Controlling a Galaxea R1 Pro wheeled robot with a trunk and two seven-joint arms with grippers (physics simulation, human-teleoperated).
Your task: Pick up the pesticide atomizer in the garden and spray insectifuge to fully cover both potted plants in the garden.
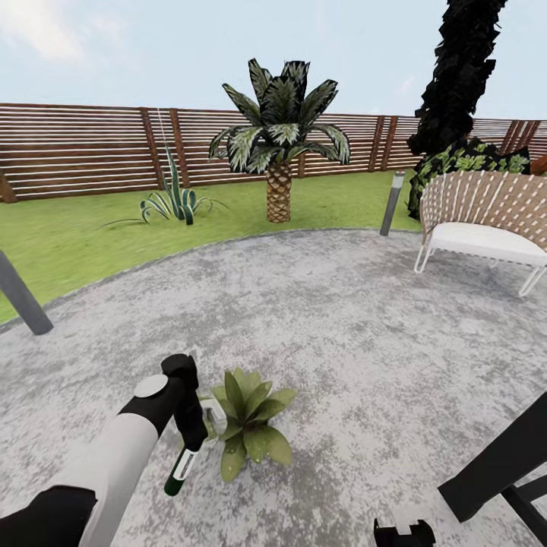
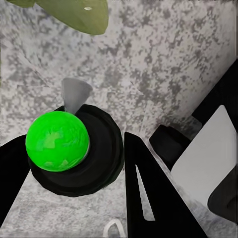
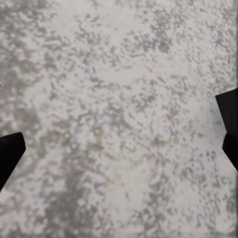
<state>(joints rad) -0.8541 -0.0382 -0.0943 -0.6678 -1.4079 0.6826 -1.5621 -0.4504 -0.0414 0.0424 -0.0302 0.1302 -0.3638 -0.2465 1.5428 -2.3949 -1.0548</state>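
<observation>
One potted plant (image 1: 251, 414), a low rosette of broad green leaves, stands on the grey gravelly patio (image 1: 327, 327) of the garden, close in front of me. My left gripper (image 1: 190, 444) hangs just to its left, shut on the pesticide atomizer (image 1: 181, 471), a slim dark bottle with a pale band that points down towards the gravel. The left wrist view has the atomizer (image 2: 74, 153) as a black round body with a bright green cap between the fingers of the left gripper (image 2: 74, 163), and a leaf (image 2: 74, 12) just beyond. My right gripper (image 3: 119, 144) is open over bare gravel, low at the right (image 1: 403, 532).
Behind the patio lie lawn, a trunked palm (image 1: 279, 144), a spiky agave (image 1: 176, 199) and the slatted wooden fence (image 1: 76, 152). A grey bollard lamp (image 1: 392, 203) and a white woven bench (image 1: 486, 220) stand at the right, a grey post (image 1: 23, 300) at the left.
</observation>
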